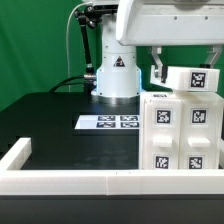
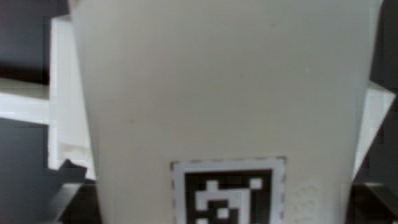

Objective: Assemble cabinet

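- The low white wall point(image 1: 60, 178) runs along the near edge of the black surface point(image 1: 50, 115), turning a corner at the exterior view's left; the wrist view shows a piece of it too
- The marker board point(image 1: 110, 122) lies flat just in front of the arm's base point(image 1: 115, 75); the wrist view shows neither
- The claw point(image 1: 158, 70) hangs at the cabinet's top edge, holding a tilted white piece point(image 1: 190, 78)
- The cabinet point(image 1: 185, 135) stands at the exterior view's right, tags facing the camera; the tilted piece sits on top of it
- The wrist view is almost filled by one white panel point(image 2: 214, 90) bearing a tag point(image 2: 228, 192)
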`<action>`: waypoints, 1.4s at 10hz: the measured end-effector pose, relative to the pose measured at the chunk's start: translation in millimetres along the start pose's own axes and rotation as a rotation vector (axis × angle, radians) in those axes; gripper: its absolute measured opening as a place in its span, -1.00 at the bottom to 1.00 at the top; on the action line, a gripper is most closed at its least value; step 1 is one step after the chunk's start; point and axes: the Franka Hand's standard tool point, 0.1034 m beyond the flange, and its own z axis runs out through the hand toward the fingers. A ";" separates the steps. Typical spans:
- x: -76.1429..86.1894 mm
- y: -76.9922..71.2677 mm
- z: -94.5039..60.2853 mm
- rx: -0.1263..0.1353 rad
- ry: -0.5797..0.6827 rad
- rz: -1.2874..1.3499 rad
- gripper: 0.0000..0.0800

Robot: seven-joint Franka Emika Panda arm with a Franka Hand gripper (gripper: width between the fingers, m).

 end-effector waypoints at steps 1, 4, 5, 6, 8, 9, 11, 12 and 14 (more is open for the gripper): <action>0.0 0.0 0.1 0.000 0.000 0.067 0.41; -6.3 2.7 -0.1 0.001 0.002 0.235 0.42; -7.3 3.2 0.4 0.002 0.010 0.341 0.42; -6.5 2.6 1.2 0.004 0.020 0.442 0.42; -6.5 -2.4 1.5 0.010 0.020 0.615 0.42; -6.2 -3.7 1.3 0.022 0.016 0.702 0.42; -4.2 -7.3 1.9 0.034 0.028 0.824 0.42; -3.4 -9.8 2.1 0.040 0.035 0.892 0.42; -1.9 -12.8 1.2 0.050 0.038 1.054 0.42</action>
